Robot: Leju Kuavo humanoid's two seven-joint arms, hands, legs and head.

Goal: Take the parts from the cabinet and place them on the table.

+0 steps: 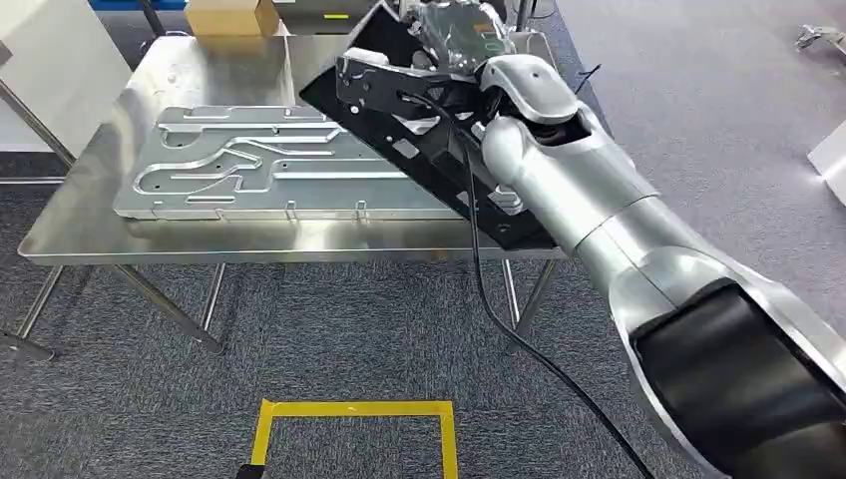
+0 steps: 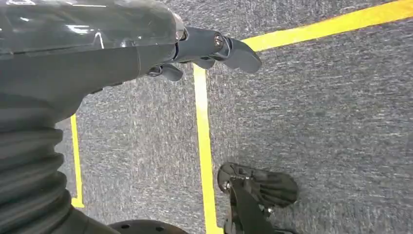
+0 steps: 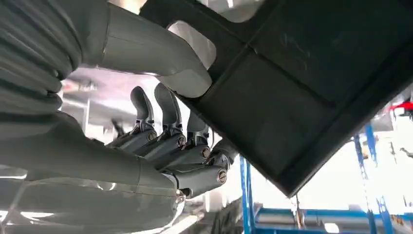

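Note:
My right hand (image 1: 461,32) holds a flat black metal part (image 1: 419,130) with cut-outs, tilted over the right end of the steel table (image 1: 170,239). In the right wrist view the thumb (image 3: 160,53) presses one face of the black part (image 3: 302,92) and the fingers (image 3: 170,122) curl round its edge. A large silver machined plate (image 1: 259,165) with routed grooves lies flat on the table, left of the black part. My left hand (image 2: 146,44) hangs by my side above the carpet with its fingers loosely extended and nothing in it.
A cardboard box (image 1: 231,15) sits at the table's far edge. Yellow tape (image 1: 354,409) marks a square on the grey carpet in front of the table. A black cable (image 1: 499,309) runs down from my right arm. Blue racking (image 3: 311,214) stands behind.

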